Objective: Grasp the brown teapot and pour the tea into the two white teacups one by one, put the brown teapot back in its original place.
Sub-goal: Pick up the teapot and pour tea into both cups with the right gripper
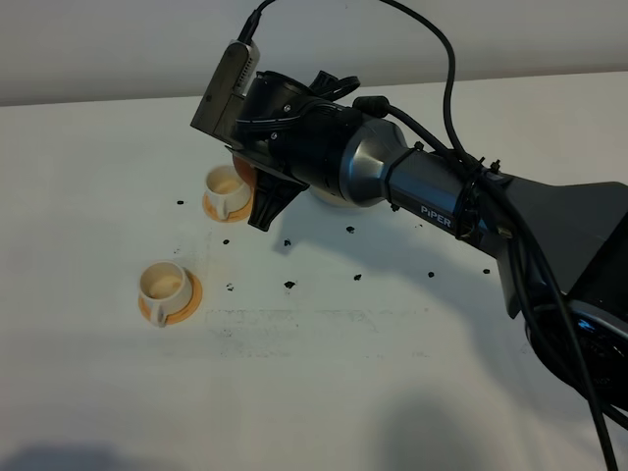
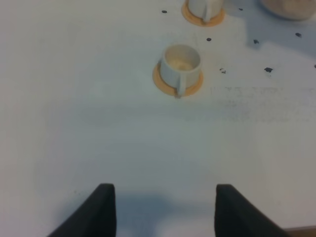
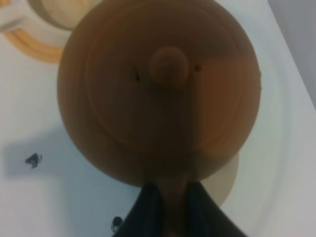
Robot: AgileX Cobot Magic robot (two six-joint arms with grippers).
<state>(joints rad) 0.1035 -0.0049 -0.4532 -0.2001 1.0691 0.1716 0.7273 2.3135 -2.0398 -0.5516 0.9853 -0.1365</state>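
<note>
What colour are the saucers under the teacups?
Orange. The saucer under the near teacup shows it best in the left wrist view.

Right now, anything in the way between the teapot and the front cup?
Nothing visible. The right hand holds the teapot by the back cup; between there and the front cup lies bare table with only flat black specks. The left hand is open, short of it.
</note>
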